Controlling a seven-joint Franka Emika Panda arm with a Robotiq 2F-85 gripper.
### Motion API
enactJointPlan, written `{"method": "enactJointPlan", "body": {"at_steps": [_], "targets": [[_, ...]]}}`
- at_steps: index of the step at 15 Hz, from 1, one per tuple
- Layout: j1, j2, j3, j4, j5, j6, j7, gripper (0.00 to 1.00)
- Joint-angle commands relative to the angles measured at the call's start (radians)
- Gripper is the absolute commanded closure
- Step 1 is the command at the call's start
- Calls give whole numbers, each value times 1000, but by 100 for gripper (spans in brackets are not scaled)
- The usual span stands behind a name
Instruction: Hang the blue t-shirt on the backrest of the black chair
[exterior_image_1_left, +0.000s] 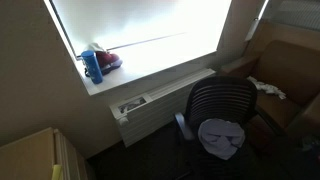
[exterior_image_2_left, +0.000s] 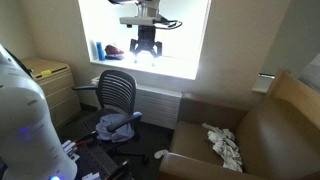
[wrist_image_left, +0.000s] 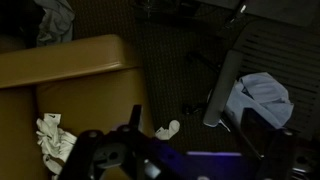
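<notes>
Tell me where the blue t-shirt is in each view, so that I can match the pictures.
Exterior view: shirt low, right of centre, on the chair seat.
Exterior view: shirt left of centre, on the seat.
Wrist view: shirt at the right, mid-height.
Shared landmark: brown couch with a white cloth.

No words, numbers, brands or signs could be read in any view. The blue bottle, on the windowsill up and to the left of the black chair, was too small and blurred to show a label. A pale panel on the wall unit just left of the black chair was likewise too blurred to read.
</notes>
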Motion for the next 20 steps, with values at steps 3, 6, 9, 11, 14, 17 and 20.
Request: {"method": "enactJointPlan", "body": {"at_steps": [3, 6, 9, 11, 14, 17, 20], "targets": [[2, 0, -1, 2, 0, -2, 1, 0], [2, 0, -1, 2, 0, -2, 1, 0], [2, 0, -1, 2, 0, -2, 1, 0], [17, 73, 10, 13, 0, -68, -32, 0], [45, 83, 74, -154, -90, 3, 82, 0], [98, 155, 142, -275, -198, 83, 182, 0], [132, 256, 188, -358, -381, 253, 410, 0]]}}
